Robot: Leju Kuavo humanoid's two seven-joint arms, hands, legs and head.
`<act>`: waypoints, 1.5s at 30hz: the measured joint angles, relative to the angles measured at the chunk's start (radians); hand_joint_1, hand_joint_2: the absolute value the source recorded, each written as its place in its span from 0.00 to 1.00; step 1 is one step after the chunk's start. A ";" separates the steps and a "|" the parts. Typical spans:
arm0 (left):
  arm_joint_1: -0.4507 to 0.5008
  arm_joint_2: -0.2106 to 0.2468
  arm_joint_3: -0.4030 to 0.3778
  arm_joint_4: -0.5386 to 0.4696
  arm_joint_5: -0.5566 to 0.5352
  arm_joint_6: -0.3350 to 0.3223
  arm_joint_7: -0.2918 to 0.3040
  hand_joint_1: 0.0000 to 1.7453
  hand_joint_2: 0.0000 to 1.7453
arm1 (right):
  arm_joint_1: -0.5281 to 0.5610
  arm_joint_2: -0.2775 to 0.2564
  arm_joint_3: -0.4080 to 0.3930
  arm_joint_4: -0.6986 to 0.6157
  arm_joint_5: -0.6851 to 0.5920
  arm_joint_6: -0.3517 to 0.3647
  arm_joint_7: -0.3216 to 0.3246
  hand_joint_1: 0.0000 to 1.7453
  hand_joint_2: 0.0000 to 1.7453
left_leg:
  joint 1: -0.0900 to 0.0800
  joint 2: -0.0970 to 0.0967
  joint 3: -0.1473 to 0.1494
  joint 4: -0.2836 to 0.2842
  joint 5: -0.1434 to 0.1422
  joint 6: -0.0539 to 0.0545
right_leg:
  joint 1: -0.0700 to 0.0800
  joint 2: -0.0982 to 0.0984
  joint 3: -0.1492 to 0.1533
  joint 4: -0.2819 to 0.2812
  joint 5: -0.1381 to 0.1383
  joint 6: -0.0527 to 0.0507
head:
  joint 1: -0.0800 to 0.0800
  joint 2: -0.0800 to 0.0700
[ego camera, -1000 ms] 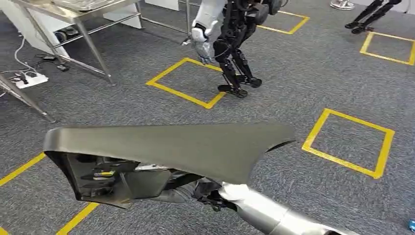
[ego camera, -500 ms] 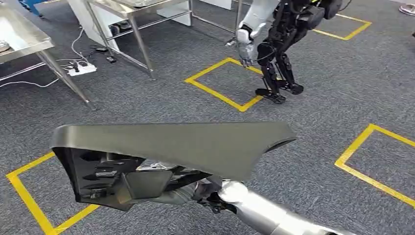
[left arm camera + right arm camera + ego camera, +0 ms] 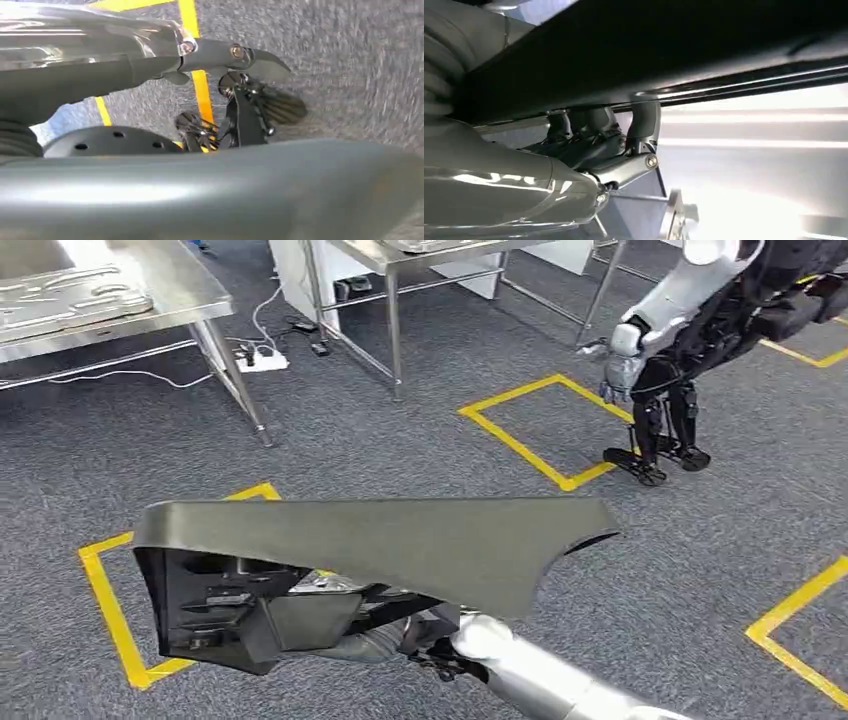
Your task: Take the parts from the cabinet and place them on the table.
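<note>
i carry a large dark grey panel part [image 3: 400, 545] level in front of me, above the grey carpet [image 3: 330, 455] with its yellow taped squares. my right hand [image 3: 614, 150] is under it, fingers curled up against its underside, holding it. my left hand [image 3: 240, 112] is beneath the part too; i cannot tell its grip. a steel desk [image 3: 150, 290] stands far left, another robot [image 3: 690, 350] far right

Grey carpet floor [image 3: 380, 455] with yellow tape squares [image 3: 535, 430], steel tables [image 3: 120, 305], white power strip [image 3: 262, 361]
</note>
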 joint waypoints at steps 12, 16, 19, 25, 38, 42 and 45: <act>-0.005 -0.006 0.023 0.000 0.014 -0.013 -0.006 0.00 1.00 | -0.002 -0.005 0.000 -0.018 -0.005 0.006 -0.002 1.00 1.00 | 0.014 0.051 -0.140 0.263 -0.126 -0.065 | -0.007 -0.032 0.084 -0.187 0.061 -0.036 | -0.006 0.000; 0.003 -0.005 0.024 0.000 0.014 -0.012 -0.008 0.00 1.00 | -0.002 -0.005 0.000 -0.018 -0.008 0.006 -0.002 1.00 1.00 | 0.023 0.081 -0.065 0.101 0.001 -0.074 | -0.011 -0.082 0.108 -0.187 0.042 -0.023 | -0.006 0.000; -0.004 -0.004 0.024 0.000 0.013 -0.016 -0.017 0.00 1.00 | -0.002 -0.006 -0.002 -0.021 -0.009 0.006 -0.002 1.00 1.00 | 0.003 0.166 -0.024 0.006 0.013 -0.044 | 0.003 -0.111 0.119 -0.186 0.027 -0.005 | -0.006 0.000; -0.001 -0.003 0.024 0.000 0.013 -0.020 -0.025 0.00 1.00 | -0.003 -0.008 -0.006 -0.034 -0.015 0.003 -0.003 1.00 1.00 | 0.010 0.095 -0.017 -0.004 0.011 -0.006 | -0.005 -0.022 0.090 -0.079 -0.059 0.013 | -0.003 0.000; 0.007 -0.003 0.025 0.000 0.005 -0.026 -0.035 0.00 1.00 | -0.003 -0.023 -0.006 -0.035 -0.021 0.006 -0.005 1.00 1.00 | 0.012 -0.055 -0.012 -0.003 0.000 -0.037 | -0.011 0.037 0.073 -0.182 0.067 -0.019 | -0.002 0.000; -0.001 -0.003 0.025 0.000 0.005 -0.030 -0.037 0.00 1.00 | 0.000 -0.024 -0.006 -0.035 -0.022 0.006 -0.003 1.00 1.00 | 0.012 0.048 -0.117 0.214 -0.111 -0.057 | -0.008 -0.003 0.081 -0.182 0.058 -0.031 | -0.005 0.000; 0.002 -0.003 0.025 0.000 0.013 -0.033 -0.038 0.00 1.00 | 0.000 -0.024 -0.006 -0.031 -0.030 0.006 0.003 1.00 1.00 | 0.017 0.055 -0.126 0.229 -0.075 -0.062 | -0.008 -0.017 0.089 -0.182 0.051 -0.028 | -0.005 0.000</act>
